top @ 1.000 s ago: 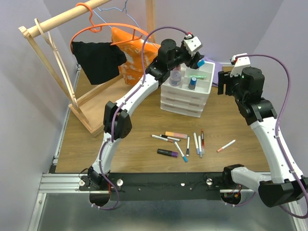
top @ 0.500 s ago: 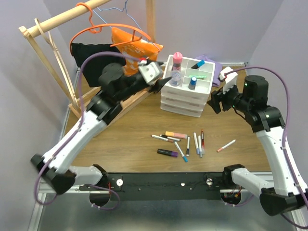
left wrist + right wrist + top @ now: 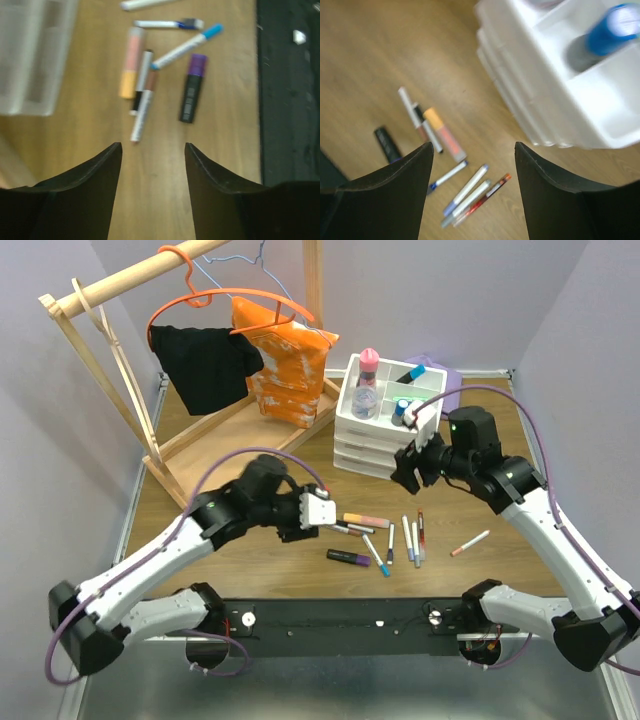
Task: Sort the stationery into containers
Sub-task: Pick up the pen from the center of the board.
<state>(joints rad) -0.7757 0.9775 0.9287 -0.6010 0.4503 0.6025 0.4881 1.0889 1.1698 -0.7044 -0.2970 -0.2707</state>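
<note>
Several pens and highlighters lie on the wooden table, among them a purple highlighter (image 3: 348, 557), a peach highlighter (image 3: 366, 520) and a lone orange-tipped pen (image 3: 469, 543). The white drawer organiser (image 3: 385, 445) has a pink-capped bottle (image 3: 368, 358), a blue-capped bottle (image 3: 400, 412) and a blue highlighter (image 3: 412, 372) in its tray. My left gripper (image 3: 322, 510) is open and empty, well above the table, just left of the pens; its wrist view shows the purple highlighter (image 3: 192, 89) and the peach one (image 3: 131, 70) ahead. My right gripper (image 3: 410, 465) is open and empty at the organiser's front right, above the pens (image 3: 470, 192).
A wooden clothes rack (image 3: 110, 360) with a black cloth (image 3: 205, 365) on an orange hanger and an orange bag (image 3: 285, 360) stand at the back left. A purple cloth (image 3: 445, 375) lies behind the organiser. A black strip (image 3: 340, 620) runs along the near edge.
My left arm has swung from the organiser's tray down toward the table, still well above it, left of the pens. My right arm has moved left and down to the organiser's front. The pink-capped bottle now stands uncovered in the tray.
</note>
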